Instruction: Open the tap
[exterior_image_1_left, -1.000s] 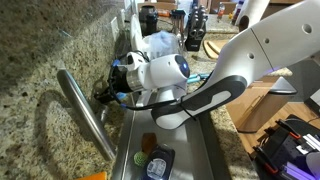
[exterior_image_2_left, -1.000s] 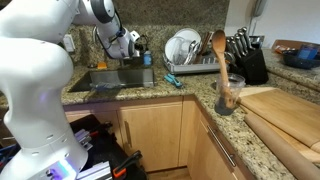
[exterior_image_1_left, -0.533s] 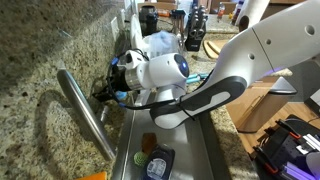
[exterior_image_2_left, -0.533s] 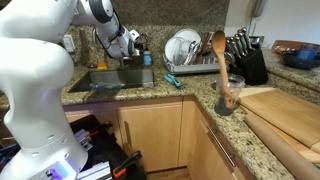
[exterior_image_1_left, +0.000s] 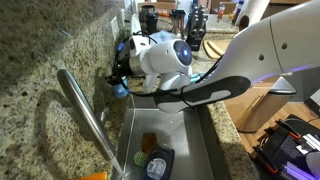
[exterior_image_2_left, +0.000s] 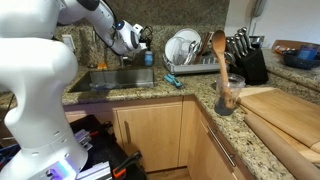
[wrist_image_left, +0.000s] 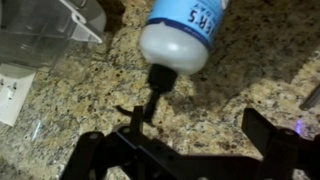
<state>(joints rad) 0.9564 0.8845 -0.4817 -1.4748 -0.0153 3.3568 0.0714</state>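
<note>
The tap (exterior_image_1_left: 85, 115) is a long brushed-steel spout that runs diagonally across the near left of an exterior view, over the sink (exterior_image_1_left: 195, 150). Its lever handle is visible beside the spout. My gripper (exterior_image_1_left: 116, 76) is beyond the spout's far end, close to the granite backsplash. In the wrist view my gripper (wrist_image_left: 185, 142) is open and empty, facing granite. The white soap bottle with a blue label (wrist_image_left: 185, 30) is just ahead of the fingers, and part of the tap is at the right edge of that view. In an exterior view my gripper (exterior_image_2_left: 142, 40) is above the back of the sink.
The sink holds a dark container (exterior_image_1_left: 160, 162) and a small brown item (exterior_image_1_left: 148, 141). A dish rack with plates (exterior_image_2_left: 183, 48), a knife block (exterior_image_2_left: 246, 56), a wooden spoon in a jar (exterior_image_2_left: 222, 70) and a cutting board (exterior_image_2_left: 285, 110) are on the counter. A wall outlet (wrist_image_left: 12, 92) is on the backsplash.
My gripper has lifted and moved away from the tap's base toward the backsplash and the soap bottle. The arm's wrist has swung with it.
</note>
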